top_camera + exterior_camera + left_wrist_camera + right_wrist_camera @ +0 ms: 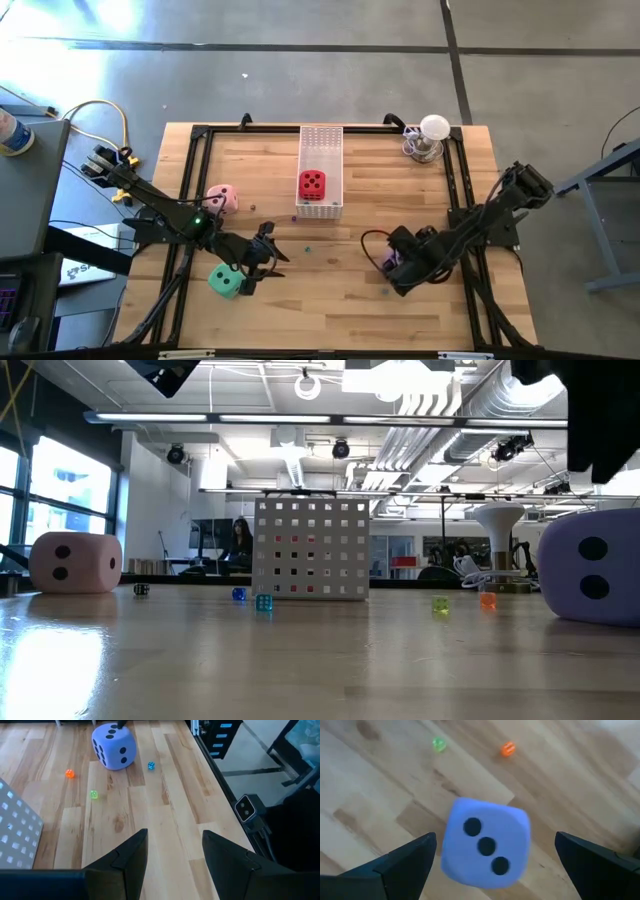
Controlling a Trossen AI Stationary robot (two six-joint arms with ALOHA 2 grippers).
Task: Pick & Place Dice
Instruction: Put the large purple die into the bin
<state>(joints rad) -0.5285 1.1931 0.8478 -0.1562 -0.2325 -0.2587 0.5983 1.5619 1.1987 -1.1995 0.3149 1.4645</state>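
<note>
Right gripper (492,865), fingers spread wide and empty, hovers above the purple die (485,842) on the table's right side, well apart from the white tray (320,140) holding the red die (311,184). A clean pick likely needs the fingers lowered squarely astride opposite faces. Left gripper (172,855), partly open and empty, waits near the green die (225,281).

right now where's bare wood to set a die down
Free: the near strip of the wooden table, between the green foam die and the purple foam die. Crowded: around the white perforated tray, where tiny dice lie scattered.
</note>
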